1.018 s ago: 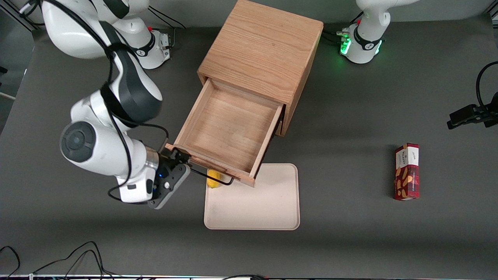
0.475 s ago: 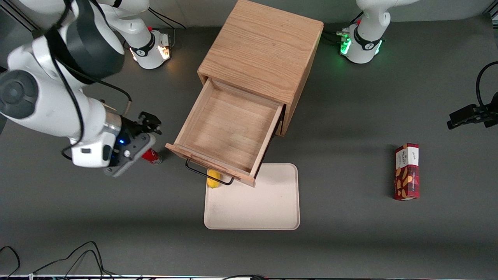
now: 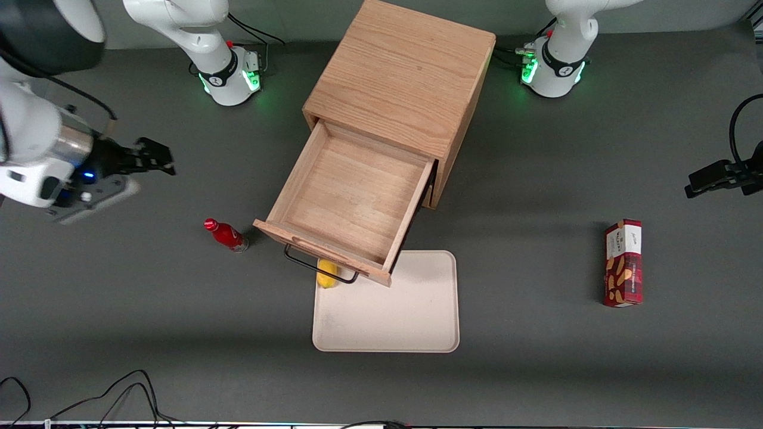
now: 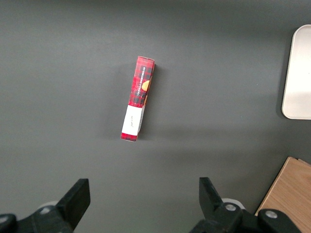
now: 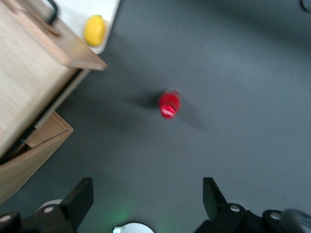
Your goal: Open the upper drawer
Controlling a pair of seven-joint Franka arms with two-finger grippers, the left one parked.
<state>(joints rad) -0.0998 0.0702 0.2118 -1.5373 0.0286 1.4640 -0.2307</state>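
Upper drawer (image 3: pixel 351 196): light oak, shallow square body, pulled far out of the oak cabinet (image 3: pixel 405 77) toward the front camera, inside bare, black wire handle (image 3: pixel 319 268) on its front, overhanging the tray's edge

Gripper (image 3: pixel 156 161): fingers apart, holding nothing, well away from drawer toward working arm's end of table

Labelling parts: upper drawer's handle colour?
Black wire handle on the open light oak upper drawer; clearest in the front view.

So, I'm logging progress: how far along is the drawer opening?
It looks done: the upper drawer stands pulled well out of the cabinet, its inside bare. Nothing is in hand; the gripper is open, off toward the working arm's end. Nothing visibly remains.
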